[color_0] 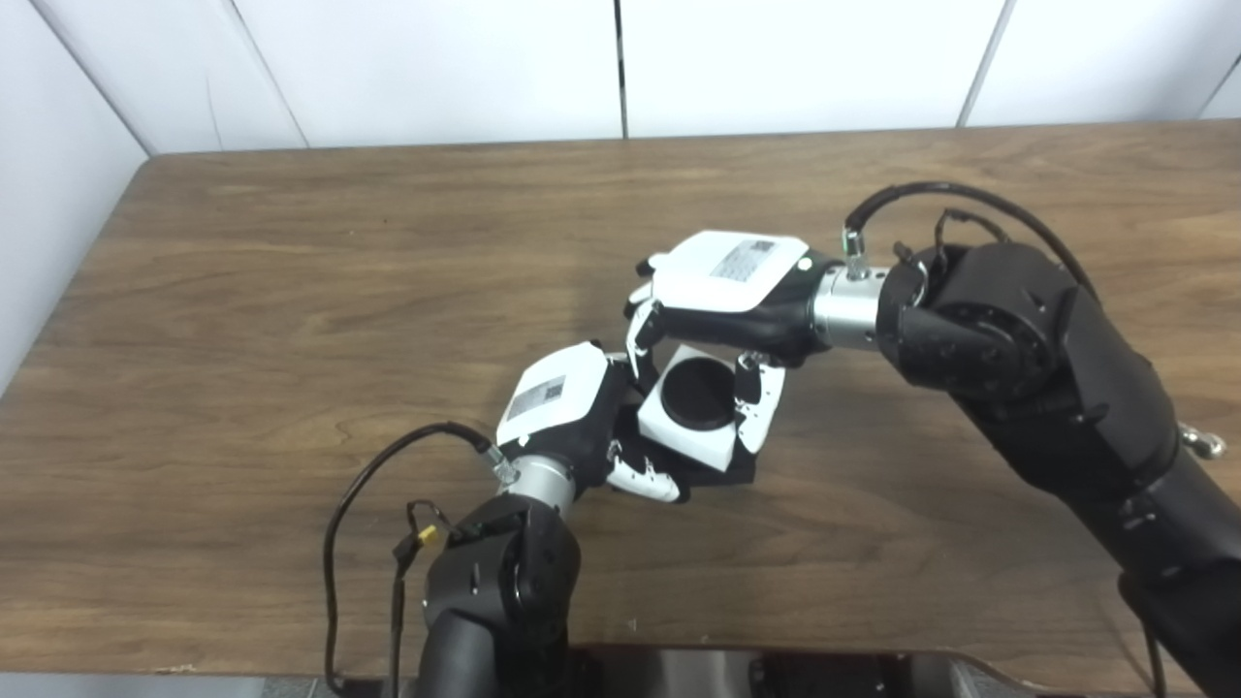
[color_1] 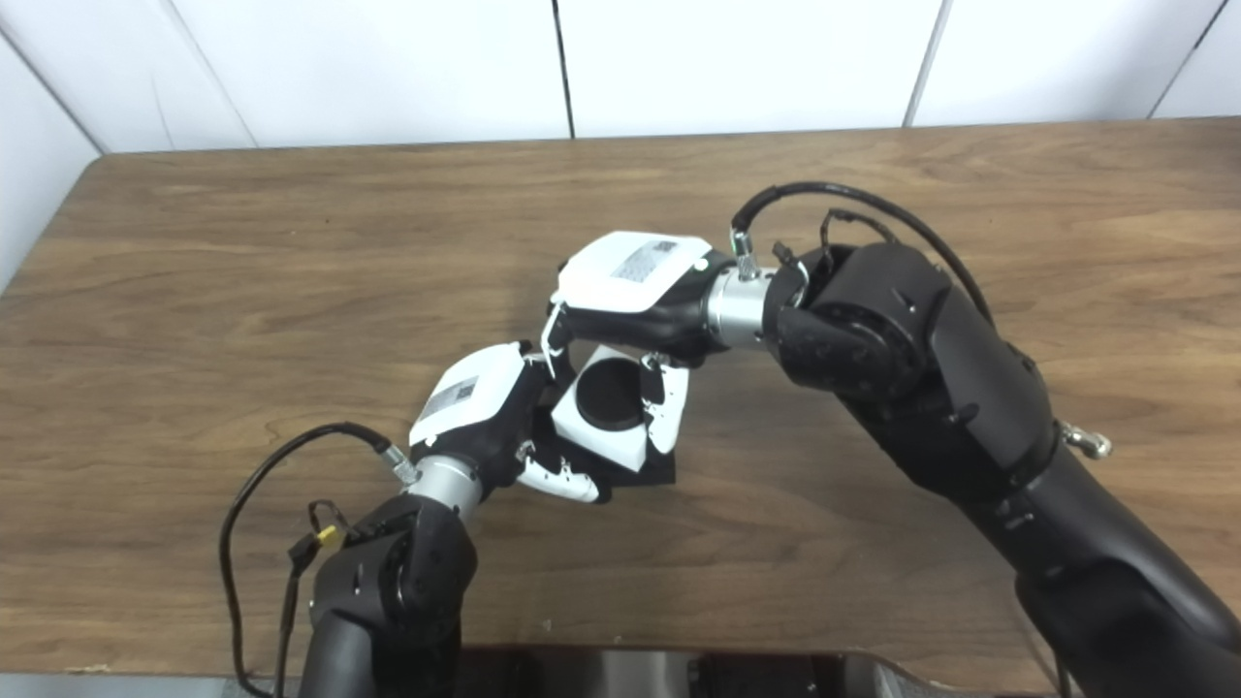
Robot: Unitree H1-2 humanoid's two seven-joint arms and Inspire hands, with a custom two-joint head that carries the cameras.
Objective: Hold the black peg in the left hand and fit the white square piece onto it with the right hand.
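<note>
Seating the white piece [color_0: 690, 412] over the peg [color_0: 698, 395]: right hand [color_0: 727, 291] grips the piece, left hand [color_0: 582, 412] grips the peg's base; next, probably press down.

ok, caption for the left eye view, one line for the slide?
Right hand seats the white square piece over the black peg held by the left hand.

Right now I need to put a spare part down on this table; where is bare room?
The wooden table is bare along its far edge and across its left side. It is crowded at centre, where the left hand and right hand meet around the white square piece on the black peg.
</note>
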